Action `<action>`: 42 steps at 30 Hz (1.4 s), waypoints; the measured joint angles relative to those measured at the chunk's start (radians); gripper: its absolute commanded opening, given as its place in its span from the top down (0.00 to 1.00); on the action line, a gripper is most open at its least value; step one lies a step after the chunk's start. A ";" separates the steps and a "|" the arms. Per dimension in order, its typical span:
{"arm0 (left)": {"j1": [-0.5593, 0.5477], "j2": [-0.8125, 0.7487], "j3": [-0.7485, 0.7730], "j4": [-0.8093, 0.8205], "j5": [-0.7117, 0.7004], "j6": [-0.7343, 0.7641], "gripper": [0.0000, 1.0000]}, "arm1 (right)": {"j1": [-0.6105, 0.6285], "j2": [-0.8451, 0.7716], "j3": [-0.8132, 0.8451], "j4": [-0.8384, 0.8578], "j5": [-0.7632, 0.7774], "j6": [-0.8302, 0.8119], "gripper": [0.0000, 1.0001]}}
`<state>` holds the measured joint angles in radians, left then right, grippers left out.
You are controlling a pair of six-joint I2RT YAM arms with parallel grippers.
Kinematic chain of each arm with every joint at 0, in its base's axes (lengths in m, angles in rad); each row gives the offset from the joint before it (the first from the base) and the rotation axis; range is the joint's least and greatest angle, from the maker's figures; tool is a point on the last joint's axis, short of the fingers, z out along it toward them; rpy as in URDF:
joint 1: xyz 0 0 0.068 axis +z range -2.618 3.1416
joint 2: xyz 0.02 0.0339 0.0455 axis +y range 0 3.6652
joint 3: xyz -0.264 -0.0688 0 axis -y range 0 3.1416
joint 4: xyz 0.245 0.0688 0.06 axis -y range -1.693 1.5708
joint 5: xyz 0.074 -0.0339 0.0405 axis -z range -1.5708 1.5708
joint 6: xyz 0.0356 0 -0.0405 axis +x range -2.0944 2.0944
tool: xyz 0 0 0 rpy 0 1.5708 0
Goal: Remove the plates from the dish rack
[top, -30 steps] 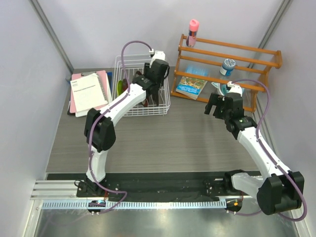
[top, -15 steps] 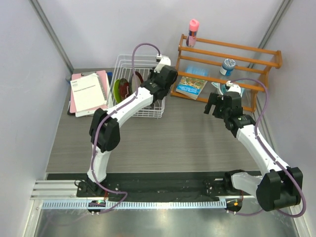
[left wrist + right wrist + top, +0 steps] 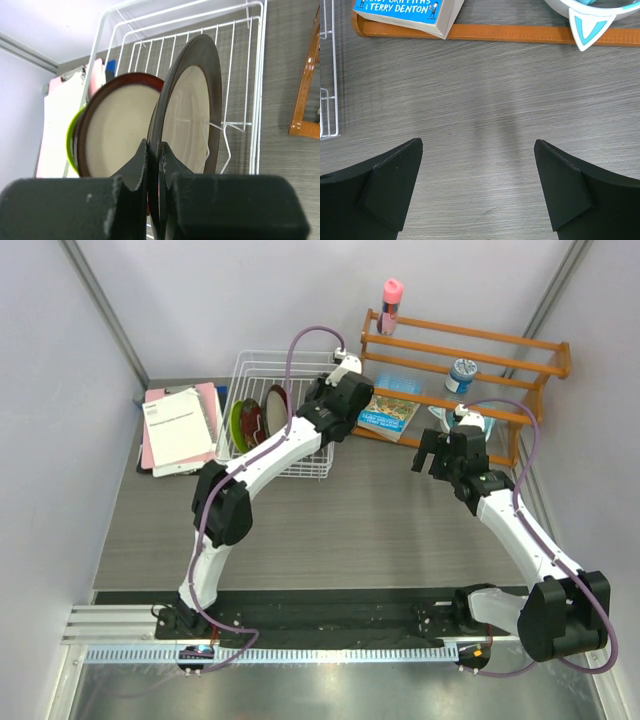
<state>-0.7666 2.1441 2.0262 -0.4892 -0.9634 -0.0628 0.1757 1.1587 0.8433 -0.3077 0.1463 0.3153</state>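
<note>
Pinched narrow, the jaws of the left gripper (image 3: 154,152) hold the near rim of the grey-rimmed plate (image 3: 192,115), one finger on each face. That plate stands on edge inside the dish rack (image 3: 300,468), with the red-rimmed plate (image 3: 120,127) just beside it and the lime green plate (image 3: 71,145) behind that. The hold covers only a thin strip of rim, so the plate will likely swing or slip in the jaws as it rises. Its edge could also catch a wire divider and drag the light rack along, or knock the close neighbour over. Well apart, the right gripper (image 3: 477,150) hangs with jaws spread wide and empty over the table (image 3: 480,90), near the wooden shelf (image 3: 520,33).
</note>
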 measured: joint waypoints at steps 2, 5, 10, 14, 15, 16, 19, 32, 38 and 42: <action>-0.004 0.000 0.021 -0.005 -0.012 0.016 1.00 | 0.000 0.000 0.000 0.000 -0.003 0.000 0.00; -0.006 0.000 0.054 -0.007 -0.033 0.035 1.00 | 0.000 0.000 0.000 0.000 -0.006 0.000 0.00; -0.011 -0.010 0.077 -0.008 -0.056 0.064 1.00 | 0.000 -0.001 0.000 0.000 -0.020 0.000 0.00; -0.021 -0.048 0.077 -0.047 -0.058 0.068 1.00 | 0.000 -0.007 0.000 0.000 -0.040 0.000 0.00; -0.023 -0.064 0.077 -0.059 -0.057 0.068 1.00 | 0.000 -0.011 0.000 0.000 -0.046 0.000 0.00; -0.024 -0.088 0.077 -0.075 -0.055 0.063 1.00 | 0.000 -0.016 0.000 0.000 -0.053 0.001 0.00; -0.030 -0.163 0.077 -0.110 -0.030 0.036 1.00 | 0.000 -0.027 0.000 0.000 -0.069 0.002 0.00; -0.034 -0.538 -0.140 -0.219 0.287 -0.231 1.00 | 0.000 -0.084 0.005 0.032 -0.239 0.049 0.00; -0.034 -0.625 -0.396 -0.166 0.502 -0.381 1.00 | 0.000 -0.103 -0.043 0.204 -0.411 0.153 0.00; -0.033 -0.642 -0.513 -0.127 0.595 -0.452 1.00 | 0.000 -0.085 -0.118 0.340 -0.514 0.247 0.00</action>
<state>-0.7998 1.5024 1.5127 -0.6163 -0.3679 -0.5152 0.1761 1.0737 0.7250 0.0319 -0.3679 0.5625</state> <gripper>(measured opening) 0.052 0.996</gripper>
